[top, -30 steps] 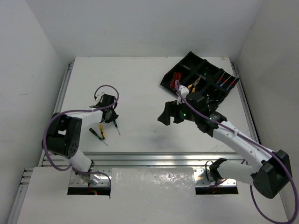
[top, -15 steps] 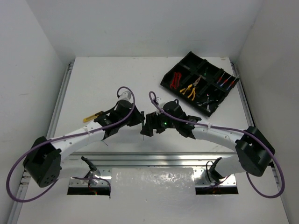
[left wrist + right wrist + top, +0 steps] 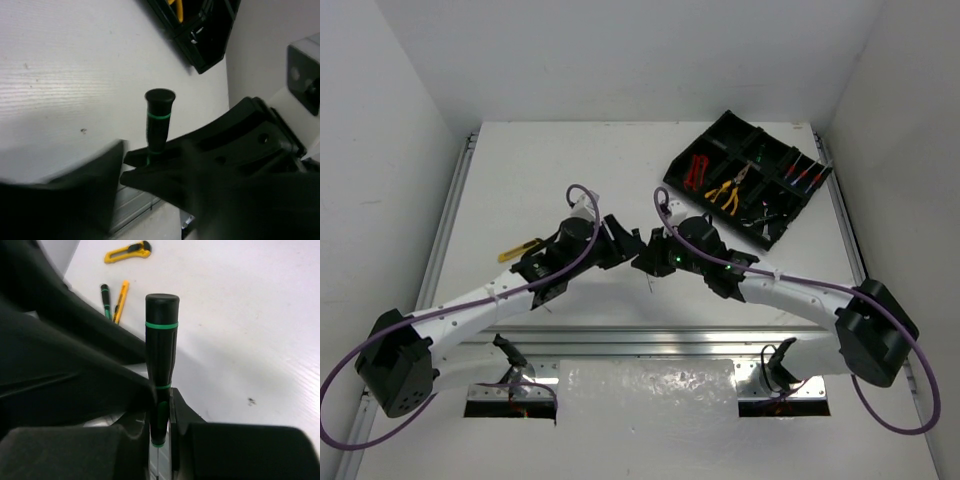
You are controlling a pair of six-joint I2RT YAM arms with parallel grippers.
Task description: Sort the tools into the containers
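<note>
White tabletop, mid-front: right gripper clenched on the black, green-banded screwdriver, upright between both arms. Left gripper close beside; its fingers are opening. Light, stiff, slick; hold the lower handle.

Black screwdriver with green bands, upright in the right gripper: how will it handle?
The screwdriver looks rigid and probably light: slim handle, thin shaft. Its round, smooth-looking handle would likely roll if laid on the table. The right gripper pinches only its narrow lower end, so it may pivot or slip.
</note>
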